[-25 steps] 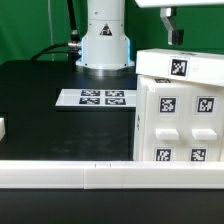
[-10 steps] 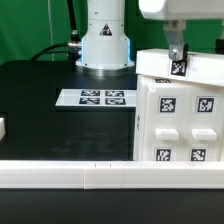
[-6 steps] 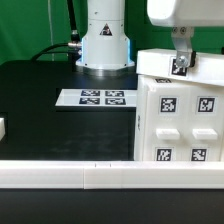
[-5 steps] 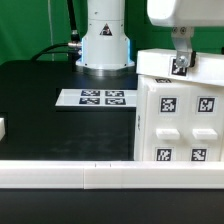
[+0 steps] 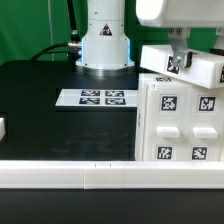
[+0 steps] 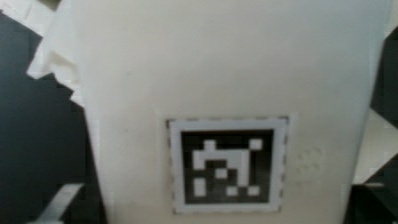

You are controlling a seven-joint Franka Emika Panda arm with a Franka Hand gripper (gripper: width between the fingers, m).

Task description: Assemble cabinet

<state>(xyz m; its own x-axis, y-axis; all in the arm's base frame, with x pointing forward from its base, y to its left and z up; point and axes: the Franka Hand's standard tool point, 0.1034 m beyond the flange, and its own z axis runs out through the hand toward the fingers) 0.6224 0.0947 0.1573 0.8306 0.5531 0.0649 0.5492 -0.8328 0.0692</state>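
Observation:
The cabinet (image 5: 178, 125), a large white box with black-and-white tags on its front, stands at the exterior view's right. My gripper (image 5: 180, 58) comes down from above and is shut on a white slab-shaped panel (image 5: 190, 64) with a tag on its face. The panel lies tilted on the cabinet's top, its end toward the exterior view's left farther back. In the wrist view the panel (image 6: 214, 90) and its tag (image 6: 228, 165) fill the picture. My fingertips are mostly hidden at its sides.
The marker board (image 5: 95, 98) lies flat on the black table, to the exterior view's left of the cabinet. A small white block (image 5: 3, 128) sits at the left edge. A long white rail (image 5: 90, 176) runs along the front. The arm's base (image 5: 105, 40) stands behind.
My gripper came down onto the panel lying on the cabinet's top and closed on it. Now the panel is tilted on the top.

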